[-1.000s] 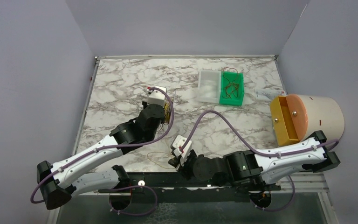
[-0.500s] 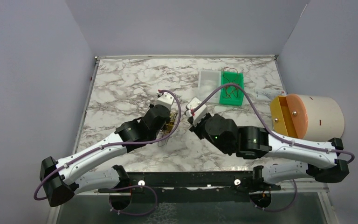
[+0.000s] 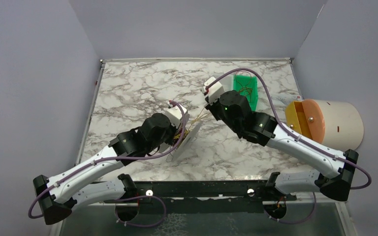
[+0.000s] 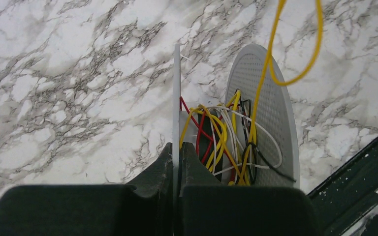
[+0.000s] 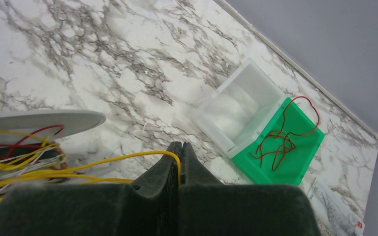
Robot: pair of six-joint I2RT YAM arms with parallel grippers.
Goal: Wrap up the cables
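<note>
- The left gripper [image 4: 176, 153] has its two black fingers pressed together on one thin flange of a translucent white plastic spool [image 4: 270, 98], holding the disc on edge over the grey-veined white marble table [image 3: 128, 93], near its middle.
- I cannot tell whether the spool's rim touches the marble.
- The cables [image 4: 217, 142] sit between the two flanges in a loose, tangled winding of thin strands: mostly yellow, with some red, white and black.
- One long yellow wire [image 5: 128, 156] leaves that winding and runs across to the right gripper [image 5: 181, 150], whose fingers are closed tight on it, pinching it just past a bend.
- The right gripper hangs above the table beyond the spool, towards the far side, and the wire spans the gap between the two grippers.
- Further back stands a green plastic tray [image 5: 305, 162] with a loose reddish-brown wire [image 5: 275, 142] lying inside it.
- A clear white tray [image 5: 236, 105] sits touching the green tray's side.
- A cream cylinder [image 3: 342, 123] with an orange-yellow open end lies at the right edge.
</note>
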